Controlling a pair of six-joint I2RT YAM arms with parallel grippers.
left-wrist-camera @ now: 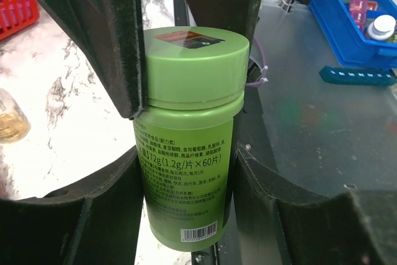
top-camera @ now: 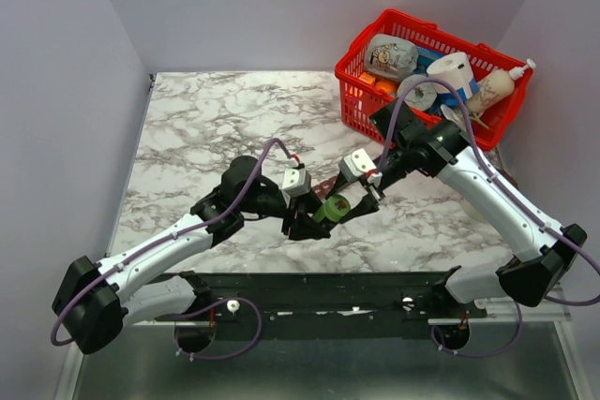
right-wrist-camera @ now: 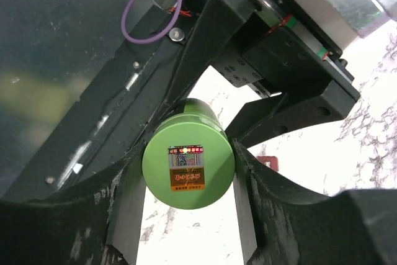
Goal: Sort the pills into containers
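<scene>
The white-and-grey marbled worktop point(top-camera: 206, 128) fills the middle of the room. A red plastic basket point(top-camera: 361, 105) stuffed with bottles and tubs sits at its far right corner. From overhead, the left arm point(top-camera: 159, 250) and right arm point(top-camera: 497, 199) reach inward and meet near the worktop's centre.

The left claw point(top-camera: 317, 220) and right claw point(top-camera: 356, 201) face each other. Between them is a green plastic pill bottle point(left-wrist-camera: 186, 172), tipped on its side and held off the worktop. From above it is only a small green blob, so the wrist cameras tell more.

The left wrist view shows the left claw clamped across the bottle's printed body, with a barcode near the base. The other claw's dark fingers pinch the cap. The right wrist view looks straight at the round green lid point(right-wrist-camera: 188, 169), which has a sticker on top. The right claw's fingers are pressed against either side of it.

The overhead view shows a sliver of a reddish-brown plastic strip point(top-camera: 322, 188), lying on the worktop just behind the two claws. Its cells are too small to make out.

Only the left wrist view shows a blue plastic bin point(left-wrist-camera: 347, 35) off the worktop, with a teal strip point(left-wrist-camera: 356, 76) lying just beside it.
</scene>
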